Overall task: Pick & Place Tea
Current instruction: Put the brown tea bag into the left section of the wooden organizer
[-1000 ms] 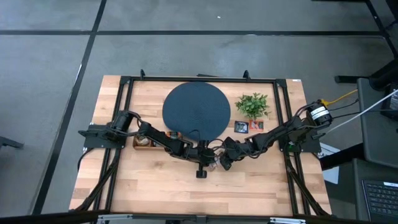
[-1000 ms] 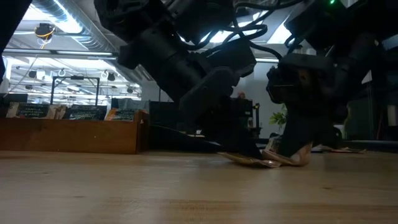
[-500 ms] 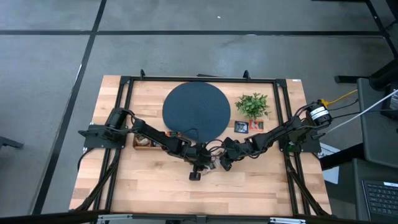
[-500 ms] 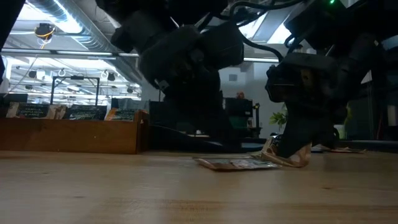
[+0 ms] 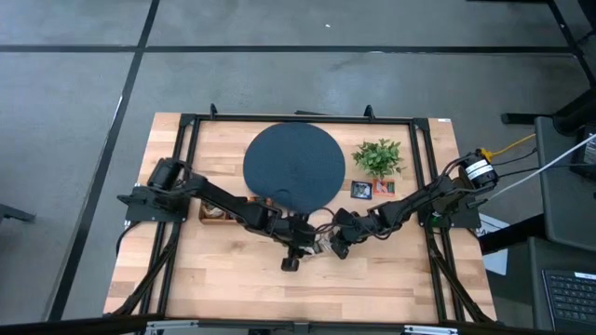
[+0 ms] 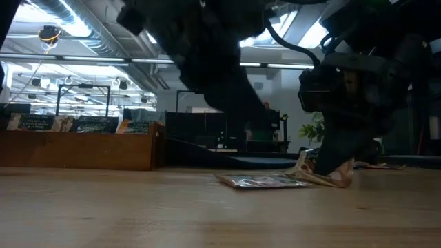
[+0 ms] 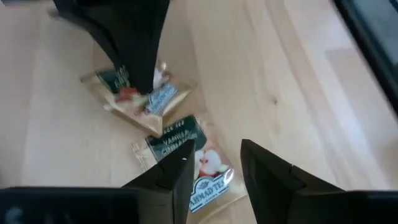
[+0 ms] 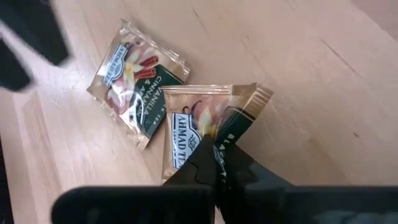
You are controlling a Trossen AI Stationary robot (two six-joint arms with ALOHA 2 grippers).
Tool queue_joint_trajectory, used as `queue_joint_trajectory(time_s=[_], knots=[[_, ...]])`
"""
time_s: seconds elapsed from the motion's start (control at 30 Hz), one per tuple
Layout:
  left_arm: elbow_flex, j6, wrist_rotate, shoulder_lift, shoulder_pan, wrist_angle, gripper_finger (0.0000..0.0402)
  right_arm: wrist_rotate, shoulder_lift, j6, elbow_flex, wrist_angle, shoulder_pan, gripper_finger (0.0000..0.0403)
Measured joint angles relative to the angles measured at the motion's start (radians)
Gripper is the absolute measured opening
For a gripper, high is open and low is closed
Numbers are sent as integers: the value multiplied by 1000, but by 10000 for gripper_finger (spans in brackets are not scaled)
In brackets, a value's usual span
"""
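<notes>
- Pale wooden table (image 5: 223, 279); shelves and ceiling lights beyond.
- Left gripper (image 7: 214, 171) released above one sachet (image 7: 186, 165).
- Right gripper (image 8: 214, 163) clenched on another sachet (image 8: 199, 124).

Both arms meeting mid-table

I am holding my dark two-finger left gripper (image 7: 214, 171) raised with fingers parted, while my dark right gripper (image 8: 216, 163) is pressing low, fingers pinched together, arms both stretched inward.
</notes>
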Motion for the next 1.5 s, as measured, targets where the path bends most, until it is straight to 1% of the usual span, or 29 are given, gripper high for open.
queue_joint_trajectory(time_s=[0.1, 0.17, 0.23, 0.43, 0.5, 0.57, 0.7, 0.9, 1.0, 1.2, 1.33, 1.5], knots=[[-5, 17, -4, -47, 0, -18, 128, 0, 0, 0, 0, 2, 3, 2], [-40, 16, -3, -86, 0, 24, 128, -4, 0, -4, 5, -1, 4, 2], [-113, -8, 4, -132, -1, 106, 128, -7, -1, -22, 13, 0, 4, 2], [-386, -141, -15, -266, 12, 469, 128, -7, -1, -75, 59, 2, 4, 2], [-447, -193, -27, -294, 23, 553, 128, -6, -2, -114, 88, 1, 4, 2], [-477, -240, -30, -315, 36, 596, 128, -6, -2, -168, 123, 0, 4, 2], [-482, -303, -28, -342, 52, 606, 128, 17, -3, -272, 205, -62, 4, 2], [-481, -307, -32, -363, 74, 612, 128, 93, -3, -391, 316, -208, 4, 2], [-480, -308, -47, -363, 89, 611, 128, 128, -3, -441, 354, -247, 4, 2], [-480, -306, -36, -363, 107, 610, 128, 136, -4, -491, 369, -253, -1, 2], [-480, -260, -6, -363, 107, 604, 128, 136, -4, -499, 369, -248, -6, 2], [-480, -254, 5, -363, 107, 599, 128, 137, -4, -522, 369, -231, -6, 2]])
